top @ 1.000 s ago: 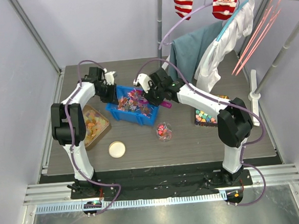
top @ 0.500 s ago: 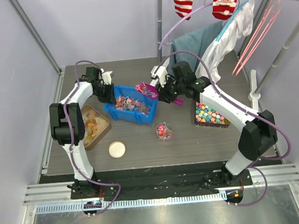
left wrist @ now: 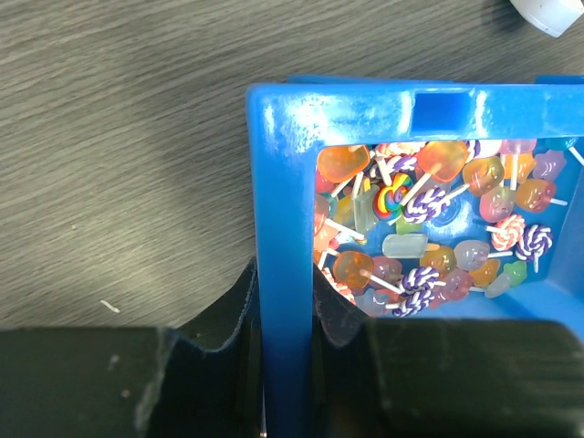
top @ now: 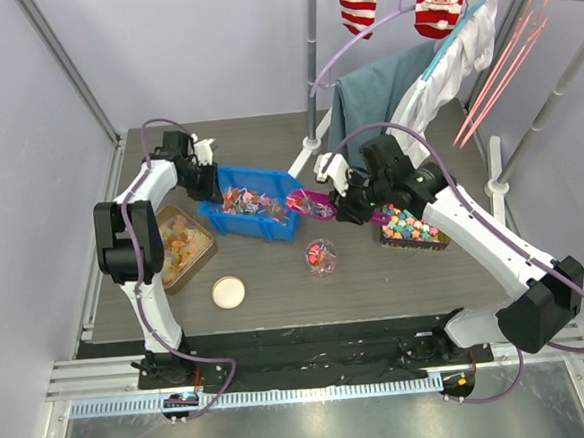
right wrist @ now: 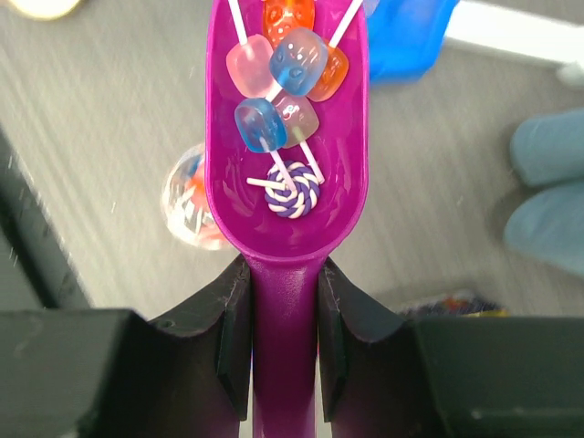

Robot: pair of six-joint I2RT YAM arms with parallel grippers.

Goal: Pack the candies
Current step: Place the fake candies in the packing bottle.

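The right claw (right wrist: 283, 306) is pinching the handle of a magenta scoop (right wrist: 287, 214), jaws closed on it, a few candies (right wrist: 278, 87) riding in the bowl. The rest are lying in the blue bin (left wrist: 283, 182) near the far edge of the counter (top: 396, 277), its wall clamped by the left claw (left wrist: 285, 315). The clear cup (top: 321, 256) mid-counter is looking narrow — a hasty tip risks scattering candies past its rim.

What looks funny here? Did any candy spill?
Nothing spilled that I can see. The blue bin sits crooked to the table edge, its wall pinched by the left hand. The candies in the scoop all lie inside it.
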